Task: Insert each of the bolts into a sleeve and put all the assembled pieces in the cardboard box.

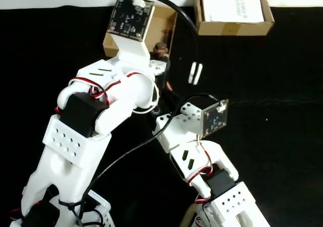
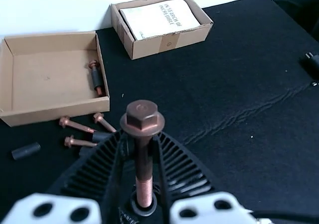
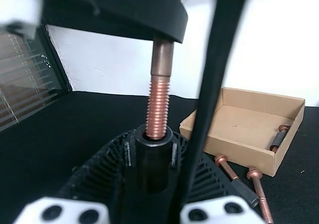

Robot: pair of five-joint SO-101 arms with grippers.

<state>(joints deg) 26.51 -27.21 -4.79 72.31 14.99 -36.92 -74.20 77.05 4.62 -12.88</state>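
Left gripper (image 2: 142,147) pinches the bolt (image 2: 142,120), its threaded tip just inside the black sleeve (image 3: 152,169) clamped by the right gripper (image 3: 151,144); slight tilt risks threads jamming or the sleeve slipping.

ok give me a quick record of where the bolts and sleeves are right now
left gripper: shut on bolt
right gripper: shut on sleeve
mating: bolt's threaded tip just inside sleeve
box: one assembled piece
table by box: three bolts, three sleeves
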